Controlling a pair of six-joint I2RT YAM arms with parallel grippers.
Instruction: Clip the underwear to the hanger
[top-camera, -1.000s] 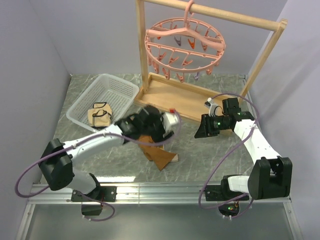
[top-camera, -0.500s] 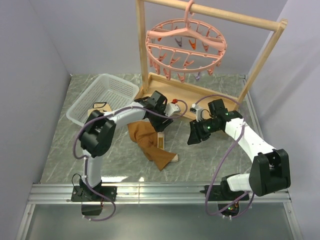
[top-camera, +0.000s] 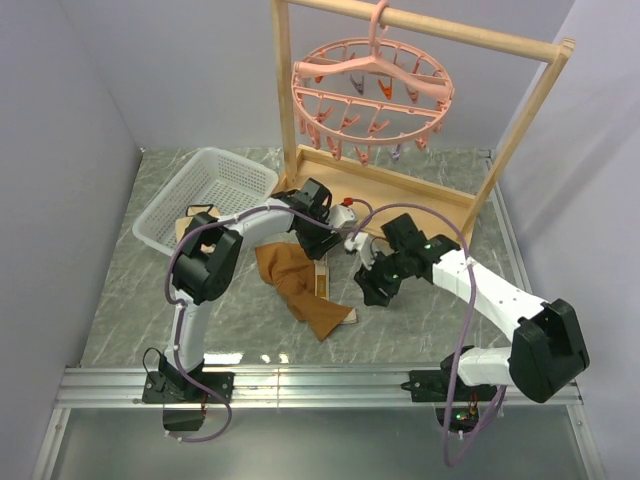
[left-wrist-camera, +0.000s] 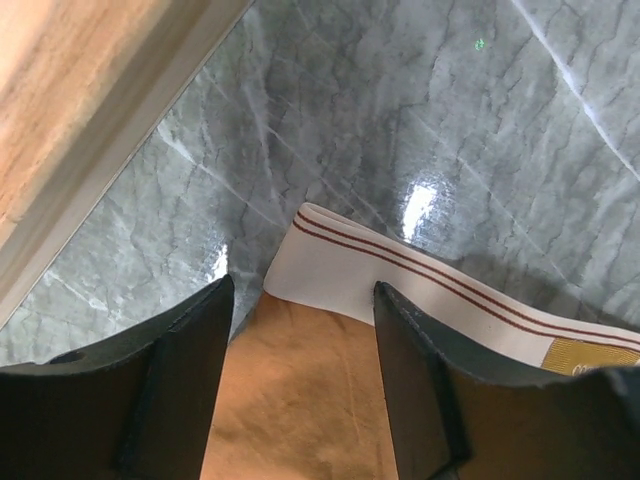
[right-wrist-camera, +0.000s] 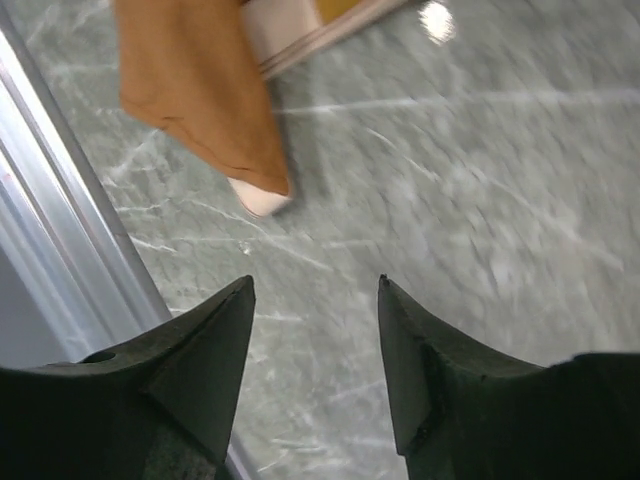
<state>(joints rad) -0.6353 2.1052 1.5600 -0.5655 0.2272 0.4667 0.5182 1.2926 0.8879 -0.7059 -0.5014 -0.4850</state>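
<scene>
The underwear (top-camera: 300, 285) lies crumpled on the table (top-camera: 150, 310), well below the hanger (top-camera: 373, 62), which hangs from the wooden rack (top-camera: 350, 195) at 12 o'clock. The left gripper (left-wrist-camera: 300, 290) stands wide, holding nothing, with the striped waistband (left-wrist-camera: 400, 275) between its fingers. The right gripper (right-wrist-camera: 315, 285), at the garment's 3 o'clock, is also wide and empty over bare table.

The brown cloth underwear (top-camera: 292, 278) lies mid-table, before the wooden rack (top-camera: 390, 196); the white plastic mesh basket (top-camera: 215, 185) sits rear-left.
</scene>
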